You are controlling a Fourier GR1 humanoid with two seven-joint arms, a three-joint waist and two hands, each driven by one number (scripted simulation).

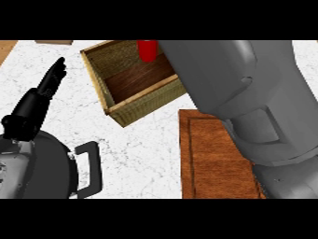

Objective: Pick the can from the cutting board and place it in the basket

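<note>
**Lower the can inside the walls before letting go**

The red can (pixel 146 50) shows over the far side of the basket (pixel 148 104), well off the cutting board (pixel 213 158). Only the lower part of it is seen beside the right forearm (pixel 258 98). That forearm hides the right hand, so I cannot tell whether its fingers are curled round the can.

The step looks like the placing. Keep the can upright, bring it down clear of the rim, and release only once it rests on the basket's floor.

The left hand (pixel 48 88) rests at the left of the surface (pixel 141 154), fingers straight and together.

Counted: one can, one basket, one cutting board, one dark pan (pixel 51 165), two arms.
</note>
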